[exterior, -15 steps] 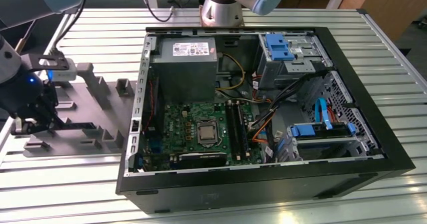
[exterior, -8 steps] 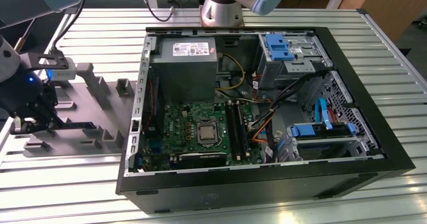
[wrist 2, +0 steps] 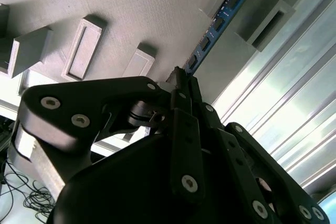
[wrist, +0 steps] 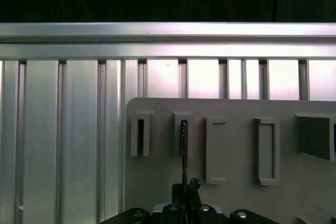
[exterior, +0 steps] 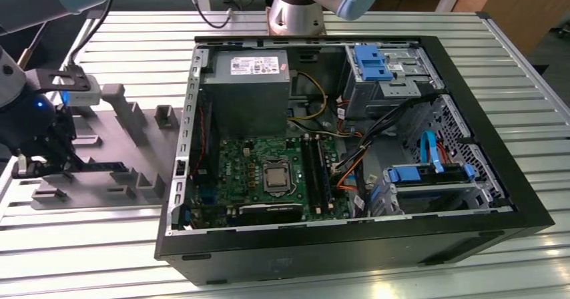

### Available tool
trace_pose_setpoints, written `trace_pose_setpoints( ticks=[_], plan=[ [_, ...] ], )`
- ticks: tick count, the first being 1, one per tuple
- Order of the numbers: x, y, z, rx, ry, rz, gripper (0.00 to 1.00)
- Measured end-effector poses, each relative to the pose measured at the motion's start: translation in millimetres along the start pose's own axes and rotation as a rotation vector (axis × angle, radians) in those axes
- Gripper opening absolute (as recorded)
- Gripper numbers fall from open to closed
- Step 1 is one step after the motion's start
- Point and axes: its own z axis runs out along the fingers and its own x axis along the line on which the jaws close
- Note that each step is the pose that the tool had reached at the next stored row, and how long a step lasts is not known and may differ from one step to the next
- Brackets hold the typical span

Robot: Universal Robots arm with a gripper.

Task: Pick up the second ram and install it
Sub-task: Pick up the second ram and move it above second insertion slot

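The second ram (wrist 2: pixel 216 23) is a thin blue-green board stick lying along the grey moulded holder (wrist 2: pixel 131 3). In the first wrist view the ram (wrist: pixel 184 150) shows edge-on as a dark strip, with its far end in one of the holder's raised slots (wrist: pixel 184 127). My gripper (wrist 2: pixel 181 77) has its black fingers closed on the near end of the stick, as the gripper (wrist: pixel 185 188) also shows in the first wrist view. At the exterior view's left the gripper (exterior: pixel 53 165) sits low over the holder (exterior: pixel 133 179), with the ram (exterior: pixel 96 167) stretching out from it.
An open black computer case (exterior: pixel 356 245) lies at the exterior view's centre and right, with the green motherboard (exterior: pixel 258 172) and its long black slots (exterior: pixel 312 169), a grey power supply (exterior: pixel 245 92) and blue drive bays (exterior: pixel 432 172). The table is ribbed aluminium (wrist: pixel 63 129). The holder carries several raised blocks (wrist: pixel 266 150).
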Motion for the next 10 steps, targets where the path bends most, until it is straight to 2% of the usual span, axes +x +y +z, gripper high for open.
trace_pose_setpoints(
  ticks=[10],
  plan=[
    [-0.2,0.1,-6.8,0.0000,0.0000,0.000,0.14]
  ],
)
